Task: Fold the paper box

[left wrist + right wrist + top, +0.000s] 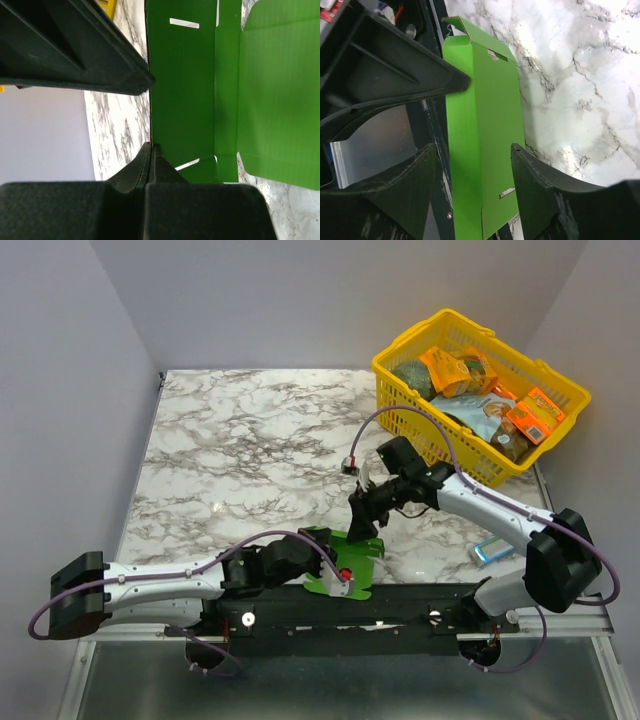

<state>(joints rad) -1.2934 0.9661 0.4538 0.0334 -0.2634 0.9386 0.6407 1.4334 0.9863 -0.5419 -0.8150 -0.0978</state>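
The paper box (350,558) is a bright green creased card cut-out lying at the near edge of the marble table, partly raised. My left gripper (336,574) is shut on its far-left edge. In the left wrist view the fingers (160,165) meet on the thin card edge, and the green panels with slots (185,90) spread to the right. My right gripper (362,520) hovers just above the card's far side, open. In the right wrist view its gripper (472,155) has spread jaws that frame a folded green panel (485,130) below, without touching it.
A yellow plastic basket (445,316) full of packs stands at the back right. A blue-and-white pack (492,550) lies on the table by the right arm's base. The black mounting rail (400,598) runs along the near edge, right under the card.
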